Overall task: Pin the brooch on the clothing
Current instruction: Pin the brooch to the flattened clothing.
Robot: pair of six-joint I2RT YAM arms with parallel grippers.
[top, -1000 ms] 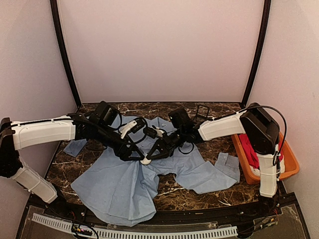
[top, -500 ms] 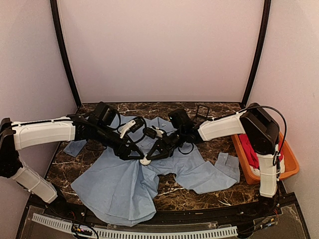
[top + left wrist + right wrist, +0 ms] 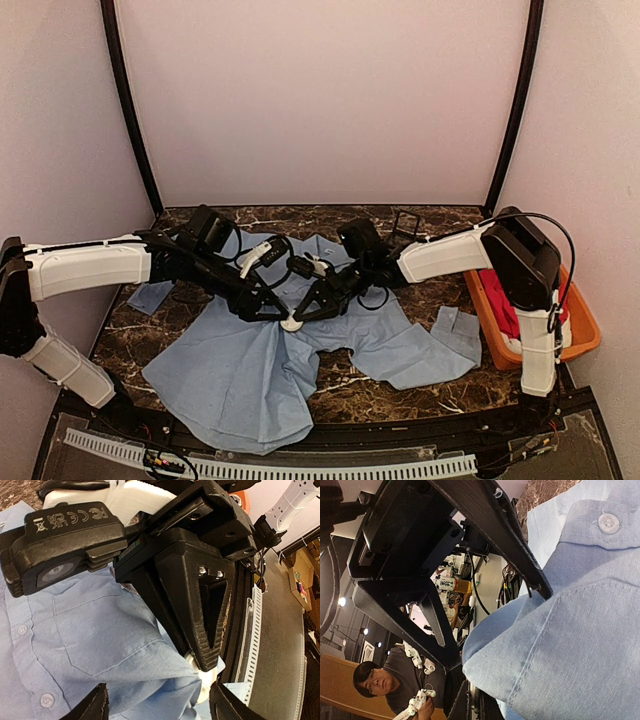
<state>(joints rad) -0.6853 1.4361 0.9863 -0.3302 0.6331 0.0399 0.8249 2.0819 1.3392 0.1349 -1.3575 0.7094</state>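
Note:
The clothing, a light blue shirt [image 3: 250,370], lies spread on the marble table. Both grippers meet over its middle. My right gripper [image 3: 300,314] is shut on the brooch [image 3: 291,324], a small white disc held just above the cloth. In the left wrist view the disc [image 3: 204,677] shows pinched at the tips of the right gripper's black fingers [image 3: 200,605]. My left gripper [image 3: 162,702] is open, its fingers either side of a raised fold of shirt [image 3: 75,630] beside the brooch. In the right wrist view, the right gripper [image 3: 476,705] sits against the shirt's fold [image 3: 580,645].
An orange tray [image 3: 585,345] with a red garment [image 3: 500,295] stands at the right table edge. A small black frame [image 3: 405,222] stands at the back. One sleeve with its cuff [image 3: 455,335] lies out to the right. Black posts rise at the back corners.
The left gripper's jaws have narrowed a little around the shirt fold. Both arms and the brooch stay in nearly the same place.

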